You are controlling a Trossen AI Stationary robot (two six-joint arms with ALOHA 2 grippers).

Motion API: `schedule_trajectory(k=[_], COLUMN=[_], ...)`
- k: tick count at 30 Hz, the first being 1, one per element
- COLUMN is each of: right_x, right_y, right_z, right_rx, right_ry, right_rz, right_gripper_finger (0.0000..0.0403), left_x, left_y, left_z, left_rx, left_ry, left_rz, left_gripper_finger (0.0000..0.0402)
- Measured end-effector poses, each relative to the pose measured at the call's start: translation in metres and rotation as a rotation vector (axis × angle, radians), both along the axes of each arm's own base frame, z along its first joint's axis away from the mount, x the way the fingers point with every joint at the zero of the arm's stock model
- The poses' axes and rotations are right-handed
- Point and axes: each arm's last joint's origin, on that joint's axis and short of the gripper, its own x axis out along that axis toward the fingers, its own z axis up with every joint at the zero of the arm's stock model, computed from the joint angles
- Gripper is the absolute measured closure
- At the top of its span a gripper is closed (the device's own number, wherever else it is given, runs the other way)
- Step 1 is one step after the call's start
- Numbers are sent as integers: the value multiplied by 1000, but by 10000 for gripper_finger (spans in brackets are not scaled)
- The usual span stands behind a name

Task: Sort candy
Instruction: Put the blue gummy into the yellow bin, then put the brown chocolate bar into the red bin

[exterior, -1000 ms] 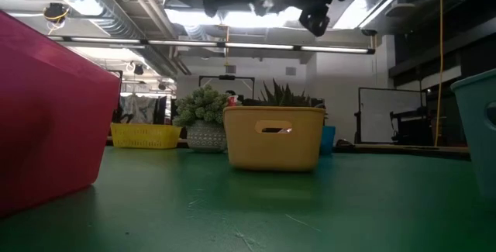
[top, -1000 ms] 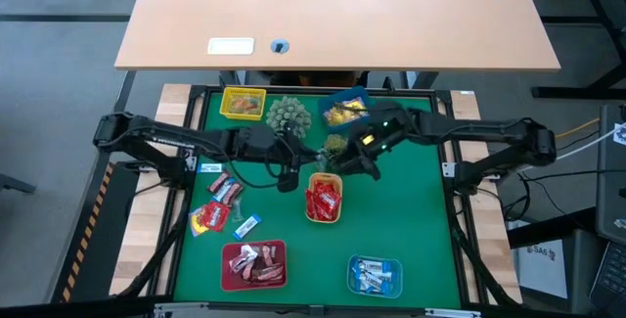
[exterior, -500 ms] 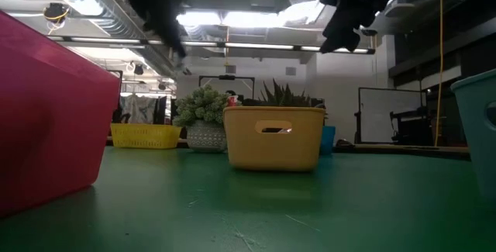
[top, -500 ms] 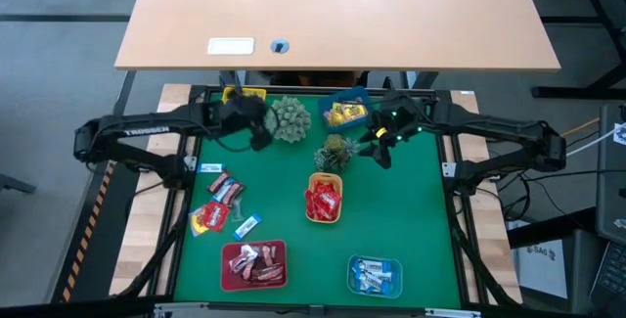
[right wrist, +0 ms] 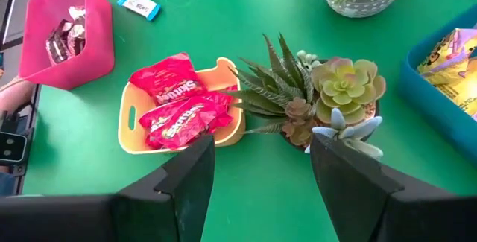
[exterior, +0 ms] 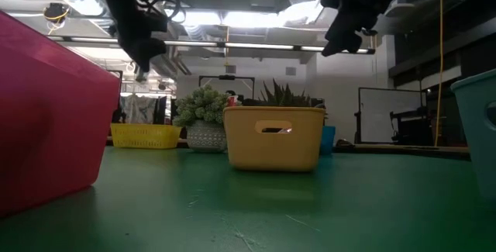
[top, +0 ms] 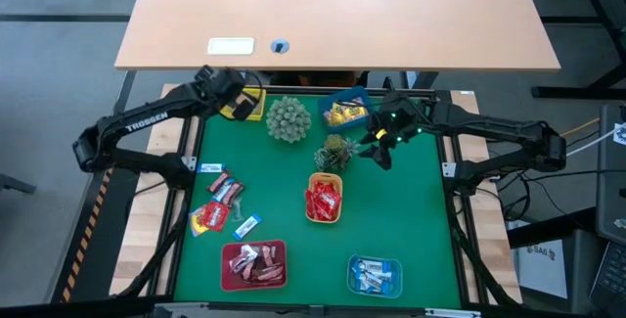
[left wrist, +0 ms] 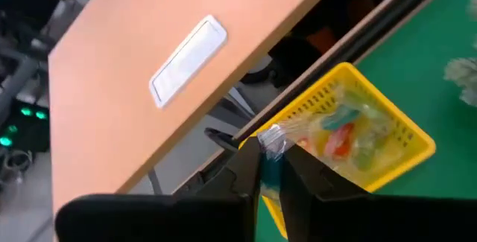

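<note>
Sorting mostly done: trays hold matched candy (top: 324, 199), but several pieces (top: 217, 204) lie loose on the green mat, nearer the front than my left gripper (left wrist: 270, 169). That gripper, closed on a clear-wrapped candy (left wrist: 272, 141), hovers just over the yellow tray (left wrist: 387, 126). My right gripper (right wrist: 261, 160) waits open above the succulent (right wrist: 328, 97).

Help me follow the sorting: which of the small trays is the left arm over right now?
The yellow tray at the table's far left corner. The left gripper hangs above it, jaws pinched on a clear-wrapped candy; the other trays sit elsewhere.
</note>
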Motion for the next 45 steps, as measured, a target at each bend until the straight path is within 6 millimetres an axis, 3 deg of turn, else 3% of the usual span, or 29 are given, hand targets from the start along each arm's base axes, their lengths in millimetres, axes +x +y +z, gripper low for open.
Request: schedule_trajectory(k=[12,20,24,28,34,38,45], right_x=[-2,-2,-2,-4,-4,-4,-4], right_y=[0,0,1,1,1,1,2], right_z=[-1,-1,-2,-3,-4,-4,-4], right_rx=[6,6,9,14,15,17,18], right_ry=[22,22,31,51,53,60,62], right_rz=[1,1,1,2,2,2,2], right_gripper_finger=[182,182,182,182,182,182,182], left_x=[-9,-8,-3,1,-4,-3,5], left_y=[11,11,6,-8,-49,-72,-96], left_z=[0,-1,-4,-11,-22,-24,-25], left_rx=[-18,-75,-257,-577,-957,-979,-903], left_ry=[-83,-194,-378,-504,-358,-220,-131], left_rz=[98,113,75,23,49,59,-34], left_gripper_finger=[285,274,274,274,274,274,272])
